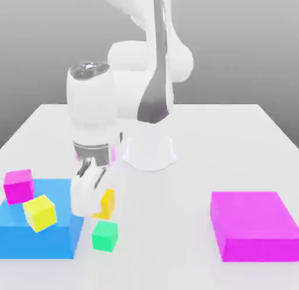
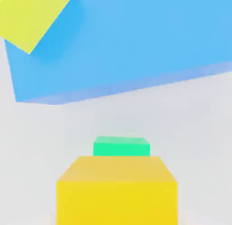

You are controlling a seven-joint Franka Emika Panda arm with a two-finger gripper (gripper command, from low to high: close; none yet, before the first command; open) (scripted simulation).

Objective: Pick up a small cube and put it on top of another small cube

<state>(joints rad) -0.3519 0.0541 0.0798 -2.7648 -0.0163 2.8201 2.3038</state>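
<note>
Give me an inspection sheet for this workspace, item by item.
Surface: white table.
Job's things: held yellow cube, low over the table; second yellow cube, tilted, on the blue block.
Clutter: green cube on the table beside the held one; magenta cube on the blue block; magenta block at the exterior view's right.
Grippers: gripper shut on the held yellow cube.
Cables: nothing seen.
Surroundings: plain grey backdrop; arm base mid-table.

White table (image 1: 193, 137) bears blue block (image 1: 23, 236), magenta block (image 1: 254, 225), green cube (image 1: 105, 235).
</note>
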